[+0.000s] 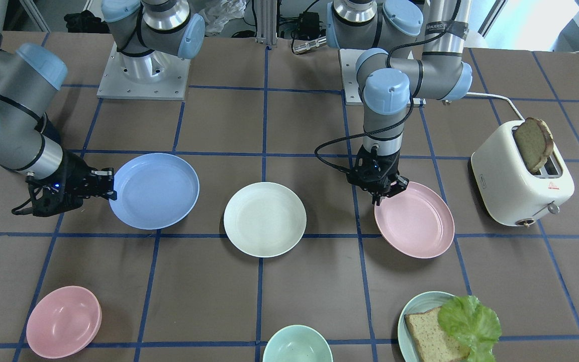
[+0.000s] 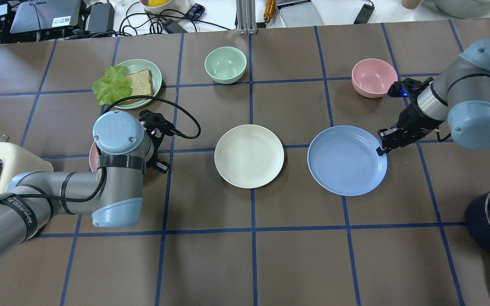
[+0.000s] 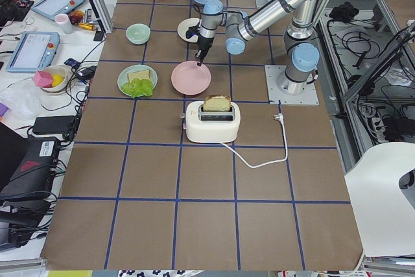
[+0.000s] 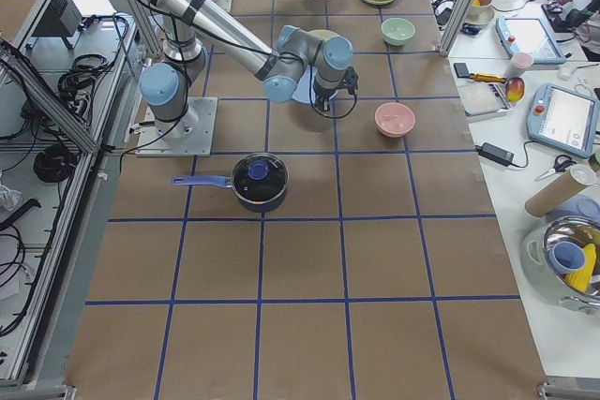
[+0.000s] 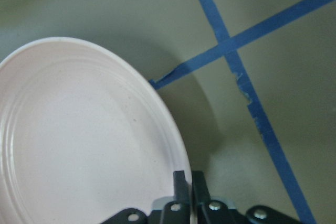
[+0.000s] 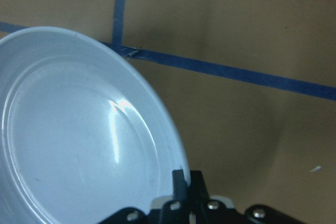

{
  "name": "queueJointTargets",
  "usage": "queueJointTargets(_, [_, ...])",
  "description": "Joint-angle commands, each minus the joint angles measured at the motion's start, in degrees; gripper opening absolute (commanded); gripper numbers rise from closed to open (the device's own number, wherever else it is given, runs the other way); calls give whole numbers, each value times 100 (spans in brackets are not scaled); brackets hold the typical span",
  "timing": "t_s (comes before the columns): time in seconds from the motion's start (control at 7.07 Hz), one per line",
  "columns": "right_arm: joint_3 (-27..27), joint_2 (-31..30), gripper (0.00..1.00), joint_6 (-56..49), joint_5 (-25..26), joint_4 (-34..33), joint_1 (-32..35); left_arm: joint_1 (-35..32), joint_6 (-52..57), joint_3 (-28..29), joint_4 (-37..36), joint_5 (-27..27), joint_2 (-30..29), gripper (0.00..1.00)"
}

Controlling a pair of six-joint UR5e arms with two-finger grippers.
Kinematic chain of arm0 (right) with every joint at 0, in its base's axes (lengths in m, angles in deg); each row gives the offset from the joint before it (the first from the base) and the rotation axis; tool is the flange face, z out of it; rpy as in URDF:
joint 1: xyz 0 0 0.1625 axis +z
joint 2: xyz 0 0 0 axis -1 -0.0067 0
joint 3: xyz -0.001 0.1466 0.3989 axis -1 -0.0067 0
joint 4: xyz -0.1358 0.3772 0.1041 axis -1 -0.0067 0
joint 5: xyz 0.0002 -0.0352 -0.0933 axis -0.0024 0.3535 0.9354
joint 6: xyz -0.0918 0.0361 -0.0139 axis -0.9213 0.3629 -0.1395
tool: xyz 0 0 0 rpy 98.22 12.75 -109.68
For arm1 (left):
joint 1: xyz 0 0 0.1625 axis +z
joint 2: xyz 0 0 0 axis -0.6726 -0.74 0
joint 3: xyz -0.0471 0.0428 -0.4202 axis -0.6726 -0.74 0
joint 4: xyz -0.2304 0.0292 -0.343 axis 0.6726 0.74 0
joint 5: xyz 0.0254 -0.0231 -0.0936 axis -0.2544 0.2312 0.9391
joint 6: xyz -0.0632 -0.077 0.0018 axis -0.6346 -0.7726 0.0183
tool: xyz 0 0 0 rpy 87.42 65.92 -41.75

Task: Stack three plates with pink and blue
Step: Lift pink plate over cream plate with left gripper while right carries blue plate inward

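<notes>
Three plates in a row, the middle one on the table [image 1: 309, 296], the outer two each held up by an arm.

The white plate [image 1: 264, 219] lies in the middle, with the blue plate [image 1: 154, 191] on the robot's right and the pink plate [image 1: 414, 219] on its left; all three are apart and empty. The right arm [image 1: 13, 125] reaches in low from the outer side, the right gripper [image 1: 112, 190] pinching the blue plate's outer rim. The left arm [image 1: 387, 100] points its wrist straight down, the left gripper [image 1: 382, 197] pinching the pink plate's rim on the robot's side. Farther from me, a pale green plate [image 1: 410, 306] carries bread [image 1: 430, 334] and lettuce [image 1: 470, 324], and a pink bowl [image 1: 63, 322] and a green bowl [image 1: 297, 344] sit empty; a toaster holds a slice.
</notes>
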Motion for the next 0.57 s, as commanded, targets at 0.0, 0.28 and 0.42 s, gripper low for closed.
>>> queueJointTargets(0.0, [-248, 169, 0, 1639, -216, -121, 1038, -783, -12, 173, -26, -32, -24, 0])
queueJointTargets(0.28, [-486, 363, 0, 1805, -94, -306, 1298, -1364, -29, 191, -52, -23, -85, 0])
queueJointTargets(0.42, [-600, 398, 0, 1709, 124, -253, 1220, -1566, -21, 191, -104, -6, -86, 0])
